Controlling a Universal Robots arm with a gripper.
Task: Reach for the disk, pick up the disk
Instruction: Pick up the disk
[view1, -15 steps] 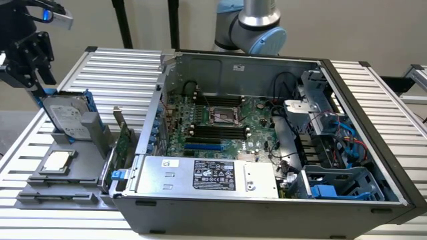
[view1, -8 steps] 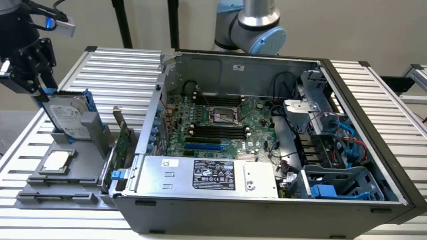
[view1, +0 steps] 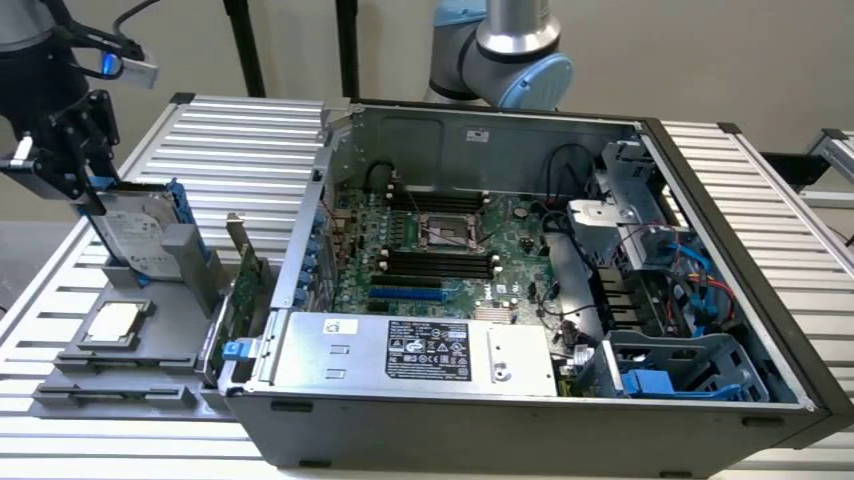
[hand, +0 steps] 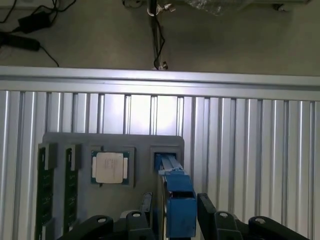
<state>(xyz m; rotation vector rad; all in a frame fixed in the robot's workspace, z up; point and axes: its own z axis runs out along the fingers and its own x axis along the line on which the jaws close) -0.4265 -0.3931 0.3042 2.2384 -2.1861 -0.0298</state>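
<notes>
Gripper (hand: 175, 206) sits over the top edge of the disk (view1: 134, 230), which stands upright in the grey tray's (hand: 140, 142) corner slot; whether it clamps cannot be told

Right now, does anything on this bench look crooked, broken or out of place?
Nothing looks broken or spilled. The flat silver-grey metal disk with its blue plastic frame stands on edge in a slot of the grey plastic tray, outside the open grey metal computer case, with the black gripper at its top.
</notes>
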